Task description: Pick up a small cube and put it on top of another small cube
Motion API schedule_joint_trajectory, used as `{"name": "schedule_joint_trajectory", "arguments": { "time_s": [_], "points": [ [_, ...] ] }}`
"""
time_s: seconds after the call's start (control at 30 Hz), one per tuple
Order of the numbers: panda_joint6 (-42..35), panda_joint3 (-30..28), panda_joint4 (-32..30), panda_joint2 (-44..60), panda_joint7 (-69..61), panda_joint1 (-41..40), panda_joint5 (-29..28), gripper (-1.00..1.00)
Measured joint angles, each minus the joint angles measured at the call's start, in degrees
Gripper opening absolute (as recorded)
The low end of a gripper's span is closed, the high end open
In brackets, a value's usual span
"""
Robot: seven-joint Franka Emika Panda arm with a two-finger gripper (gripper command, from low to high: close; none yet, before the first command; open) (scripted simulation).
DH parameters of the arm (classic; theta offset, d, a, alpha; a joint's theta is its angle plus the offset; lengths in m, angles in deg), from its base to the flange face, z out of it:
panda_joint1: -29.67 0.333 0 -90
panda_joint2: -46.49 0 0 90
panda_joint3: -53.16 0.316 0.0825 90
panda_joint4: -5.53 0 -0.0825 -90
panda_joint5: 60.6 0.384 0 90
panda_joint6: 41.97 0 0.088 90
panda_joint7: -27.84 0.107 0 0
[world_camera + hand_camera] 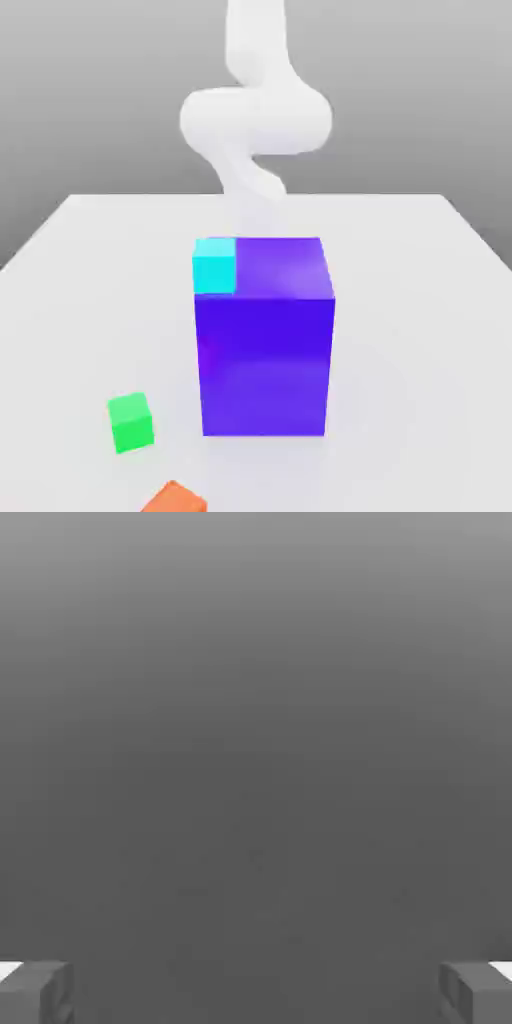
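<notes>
On the bench [420, 330], at the middle of the exterior view, stands a large blue-violet block [264, 365], upright, with one broad side face and its top face visible. A small cyan cube [214, 267] rests on that top face, at the near corner on the exterior view's left, its front face close to the block's near upper edge.

Toward the exterior view's left of the block, a small green cube [131, 423] sits directly on the bench, apart from the block and turned at a slight angle to it. Nearer the camera, between the green cube and the block as measured across the picture, is a small orange cube [175, 499]; it is turned with a corner toward the far side and is cut off by the picture's lower border. The green and orange cubes stand apart from each other. Which of the small cubes is to be lifted and which is to receive it cannot be told.

The white arm [256, 120] comes down beyond the block, its lower section passing out of sight behind the block's far edge. In the hand view, the hand [256, 994] is spread wide, its two dark fingers [35, 992] well apart. Between and beyond them lies a plain grey expanse [256, 762], shading lighter toward one border; what surface it belongs to cannot be determined.
</notes>
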Motion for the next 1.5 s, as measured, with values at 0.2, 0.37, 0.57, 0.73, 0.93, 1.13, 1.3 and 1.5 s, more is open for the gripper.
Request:
{"name": "schedule_joint_trajectory", "arguments": {
  "time_s": [0.2,0.37,0.57,0.73,0.93,1.13,1.3,1.5],
  "points": [
    [2.1,-2.11,2.98,12.79,1.89,-2.63,-0.28,0.0],
    [3.82,-4.25,5.39,23.15,3.0,-4.55,0.06,0.0],
    [5.88,-6.99,8.29,35.64,3.57,-7.21,1.56,0.0],
    [7.58,-8.4,10.71,46.12,3.48,-10.15,3.67,0.0],
    [9.49,-9.65,13.65,58.78,3.06,-13.35,6.73,0.0],
    [11.95,-10.02,16.62,71.43,2.56,-17.26,9.75,0.0],
    [16.93,-8.55,18.53,78.98,1.52,-18.73,11.52,-1.0],
    [16.88,-8.61,18.52,78.95,1.36,-18.69,11.72,-1.0]
  ]
}}
